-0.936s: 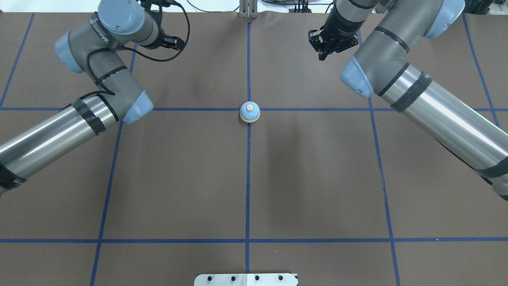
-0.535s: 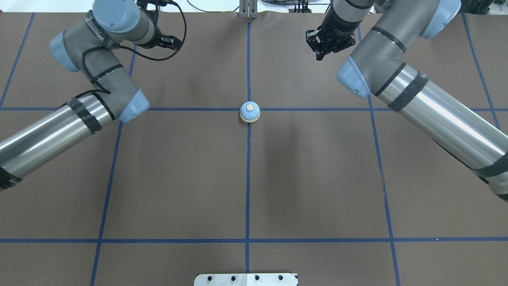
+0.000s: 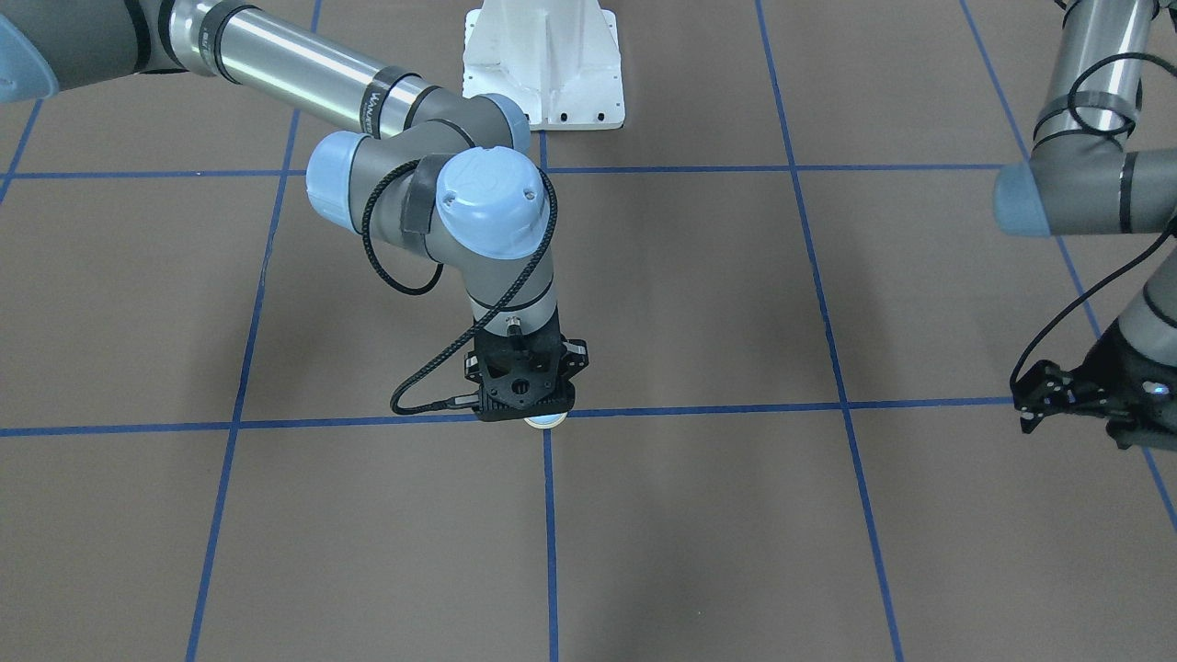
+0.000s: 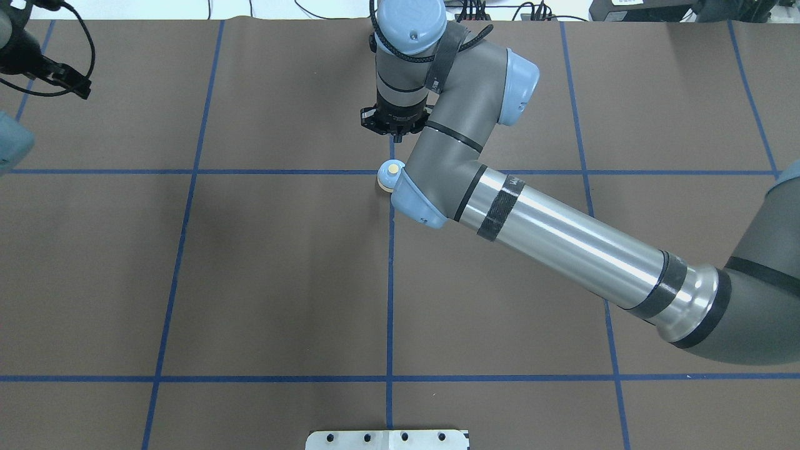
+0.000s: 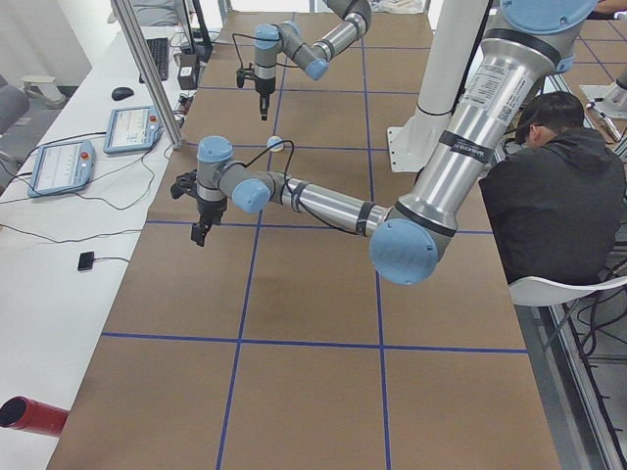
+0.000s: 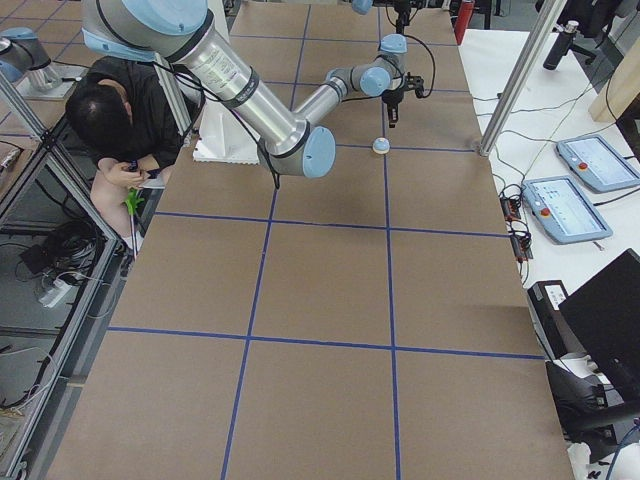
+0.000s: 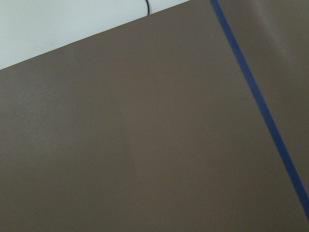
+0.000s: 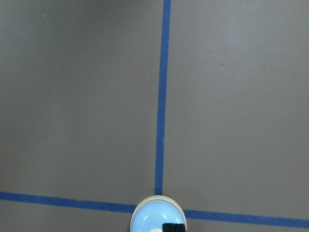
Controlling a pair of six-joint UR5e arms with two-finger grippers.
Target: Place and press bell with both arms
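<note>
Overhead exterior, right gripper (image 4: 394,130) above bell (image 4: 385,177)

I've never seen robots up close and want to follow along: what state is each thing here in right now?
Bell: upright on the table, button up, not gripped.
Right pincer: shut, hovering above the bell, not touching it.
Left pincer: raised off to the side, holding nothing; open or shut unclear.
Bench tablets: screens lit.
</note>
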